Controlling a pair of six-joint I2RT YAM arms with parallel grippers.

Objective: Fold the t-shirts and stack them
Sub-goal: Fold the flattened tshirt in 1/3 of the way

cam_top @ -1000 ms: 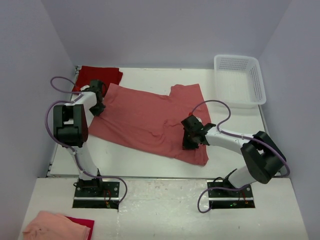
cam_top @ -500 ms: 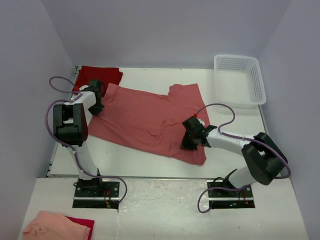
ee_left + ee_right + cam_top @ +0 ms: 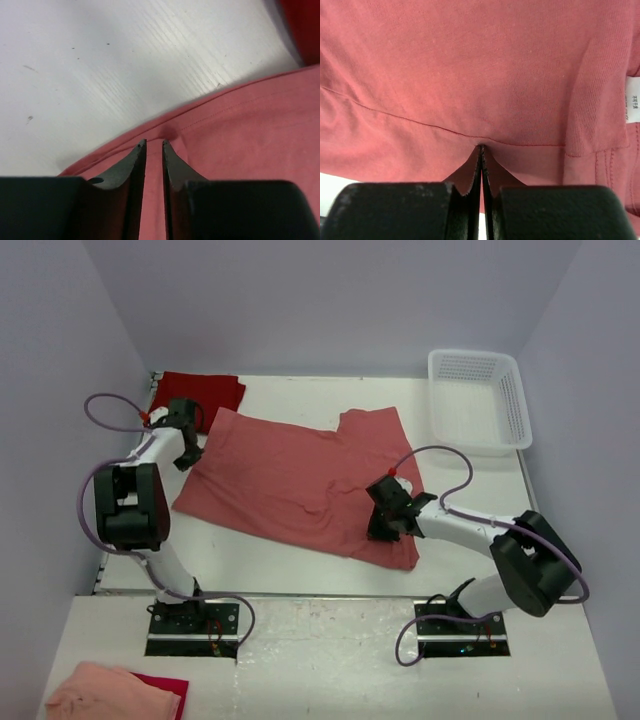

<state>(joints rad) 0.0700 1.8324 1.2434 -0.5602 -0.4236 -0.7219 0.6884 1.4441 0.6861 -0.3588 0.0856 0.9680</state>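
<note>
The salmon t-shirt (image 3: 290,480) lies spread across the middle of the table. Its white neck label (image 3: 633,106) shows in the right wrist view. My left gripper (image 3: 190,435) is at the shirt's far left edge. Its jaws are nearly closed with nothing between them, just above the cloth (image 3: 154,142). My right gripper (image 3: 385,520) is on the shirt's near right part, shut on a pinch of the cloth (image 3: 481,146). The crimson t-shirt (image 3: 200,392) lies folded at the back left corner, and its edge shows in the left wrist view (image 3: 302,25).
A white mesh basket (image 3: 478,400) stands at the back right. A peach-pink cloth (image 3: 110,695) lies on the near ledge at bottom left, with a red piece (image 3: 170,683) under it. Grey walls close in the table on three sides.
My left gripper has risen a little and begun to open. My right gripper has barely moved, still on the cloth.
</note>
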